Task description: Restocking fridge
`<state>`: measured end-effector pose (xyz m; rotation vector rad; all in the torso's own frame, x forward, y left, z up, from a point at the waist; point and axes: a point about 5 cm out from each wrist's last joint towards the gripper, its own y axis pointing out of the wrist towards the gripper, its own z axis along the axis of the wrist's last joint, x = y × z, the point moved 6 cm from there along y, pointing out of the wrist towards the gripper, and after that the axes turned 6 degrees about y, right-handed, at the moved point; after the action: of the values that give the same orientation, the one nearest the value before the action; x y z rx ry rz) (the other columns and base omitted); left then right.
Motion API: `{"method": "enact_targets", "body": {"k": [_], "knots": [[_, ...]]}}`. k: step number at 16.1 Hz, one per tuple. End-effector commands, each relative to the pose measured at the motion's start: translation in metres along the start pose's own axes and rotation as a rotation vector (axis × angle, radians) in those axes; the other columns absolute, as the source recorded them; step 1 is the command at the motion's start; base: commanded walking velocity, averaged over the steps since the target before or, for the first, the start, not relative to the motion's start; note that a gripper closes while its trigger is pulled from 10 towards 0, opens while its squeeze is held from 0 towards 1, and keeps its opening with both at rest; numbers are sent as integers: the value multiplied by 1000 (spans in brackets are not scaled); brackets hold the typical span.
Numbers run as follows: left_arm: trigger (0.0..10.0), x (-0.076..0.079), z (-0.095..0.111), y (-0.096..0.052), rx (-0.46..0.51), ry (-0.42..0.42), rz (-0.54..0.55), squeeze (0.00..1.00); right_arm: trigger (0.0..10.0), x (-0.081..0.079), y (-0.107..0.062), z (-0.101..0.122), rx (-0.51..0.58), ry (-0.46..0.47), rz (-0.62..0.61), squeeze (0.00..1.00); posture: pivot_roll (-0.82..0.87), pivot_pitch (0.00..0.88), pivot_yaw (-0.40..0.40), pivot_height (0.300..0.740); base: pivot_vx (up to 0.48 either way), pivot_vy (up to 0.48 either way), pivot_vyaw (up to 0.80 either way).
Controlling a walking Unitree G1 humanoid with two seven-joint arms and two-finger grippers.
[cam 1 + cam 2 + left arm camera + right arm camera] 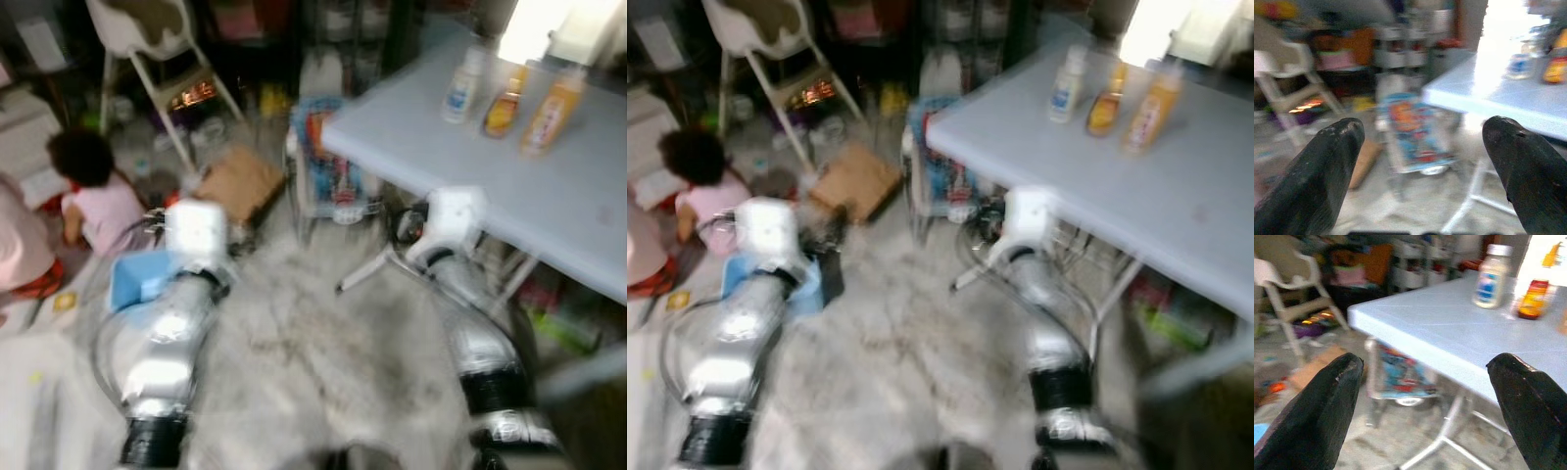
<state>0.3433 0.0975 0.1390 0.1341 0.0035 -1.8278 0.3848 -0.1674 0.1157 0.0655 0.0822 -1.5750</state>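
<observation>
Bottles (505,98), three, stand blurred on table (588,186).

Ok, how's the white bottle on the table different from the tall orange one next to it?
The white bottle is pale with a blue label; the tall orange bottle is mostly orange. The white bottle stands farthest left in the row, the orange one farthest right, with a shorter dark one between. Both stand upright on the blue table, ungripped.

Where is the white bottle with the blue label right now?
The white bottle with the blue label stands on the pale blue folding table, ahead on the robot's right, beside two orange bottles.
</observation>
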Motion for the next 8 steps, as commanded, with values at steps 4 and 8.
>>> {"method": "enact_targets", "body": {"k": [4,8], "knots": [[10000,-7,-2,-4,-2,22,11,0,10000,-13,0,10,41,14,21,0,24,0,-40,740,404,0,-800],[10000,-2,1,-2,7,12,-4,0,10000,-13,-4,10,51,2,7,0,19,0,-39,740,408,0,-800]]}}
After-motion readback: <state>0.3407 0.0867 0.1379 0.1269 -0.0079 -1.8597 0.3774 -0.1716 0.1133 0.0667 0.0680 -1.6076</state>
